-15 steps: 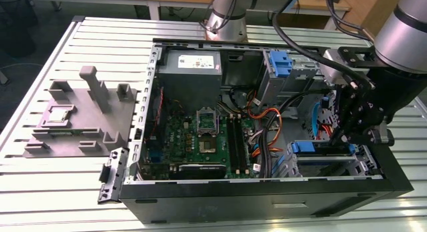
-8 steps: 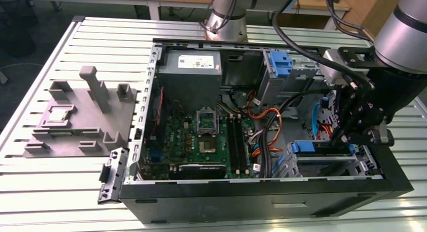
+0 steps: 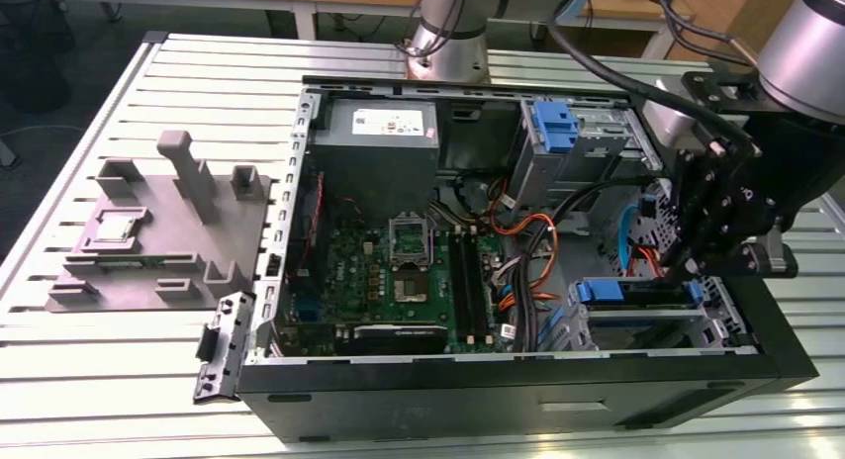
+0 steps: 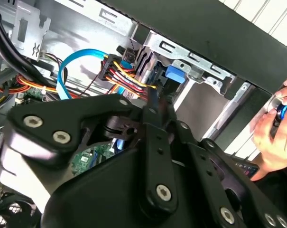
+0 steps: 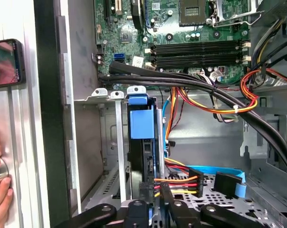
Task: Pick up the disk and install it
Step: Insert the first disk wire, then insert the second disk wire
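Note:
The disk (image 5: 142,156) stands on edge in the drive cage at the case's front corner, with its blue rail tab (image 5: 141,122) toward the motherboard. In the exterior view the disk (image 3: 620,293) sits in the cage (image 3: 713,311) at the exterior view's right, under my black gripper (image 3: 676,271). In the first wrist view my gripper (image 5: 155,194) is slightly open and closing, its narrow tips close together at the disk's rear edge, among the red and yellow power wires (image 5: 181,183). In the second wrist view the gripper (image 4: 152,97) points at the blue tab (image 4: 175,73).
The open computer case (image 3: 528,380) lies on a slatted table (image 3: 119,380). It holds a motherboard (image 3: 396,271), a grey power supply (image 3: 376,133), a blue bracket (image 3: 555,123) and loose cables (image 3: 535,241). A grey fixture (image 3: 158,231) lies beside the case. A person's hand (image 4: 276,137) rests outside the case.

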`<state>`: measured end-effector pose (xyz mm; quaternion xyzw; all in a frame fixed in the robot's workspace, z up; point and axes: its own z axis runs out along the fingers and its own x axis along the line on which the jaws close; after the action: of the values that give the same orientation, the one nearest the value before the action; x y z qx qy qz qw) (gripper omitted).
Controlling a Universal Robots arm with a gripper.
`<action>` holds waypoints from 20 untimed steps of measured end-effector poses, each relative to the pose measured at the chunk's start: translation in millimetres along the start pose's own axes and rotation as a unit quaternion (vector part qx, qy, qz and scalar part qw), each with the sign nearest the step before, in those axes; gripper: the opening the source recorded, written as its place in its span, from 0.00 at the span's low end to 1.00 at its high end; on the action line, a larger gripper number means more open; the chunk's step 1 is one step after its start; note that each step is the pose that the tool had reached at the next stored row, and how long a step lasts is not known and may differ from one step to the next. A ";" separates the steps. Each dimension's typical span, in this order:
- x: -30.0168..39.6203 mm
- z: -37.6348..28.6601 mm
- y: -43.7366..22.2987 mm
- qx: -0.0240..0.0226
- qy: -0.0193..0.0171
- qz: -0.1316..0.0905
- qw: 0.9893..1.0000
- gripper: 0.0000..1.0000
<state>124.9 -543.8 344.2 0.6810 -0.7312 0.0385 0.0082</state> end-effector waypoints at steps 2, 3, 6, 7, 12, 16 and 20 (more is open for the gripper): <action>0.0 0.0 0.0 0.000 0.000 0.000 1.000 0.16; 0.0 0.0 0.0 0.000 0.000 0.000 1.000 0.10; 0.0 -0.1 0.0 0.000 0.000 0.000 1.000 0.10; 0.0 -0.1 0.0 0.000 0.000 0.000 1.000 0.10; 0.0 -0.1 0.3 -0.001 0.000 0.000 1.000 0.10; 0.0 -0.1 0.3 -0.001 0.000 0.000 1.000 0.10; 0.0 -0.1 0.8 -0.001 0.000 0.000 1.000 0.10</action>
<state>124.1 -543.8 344.3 0.6810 -0.7313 0.0381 0.0086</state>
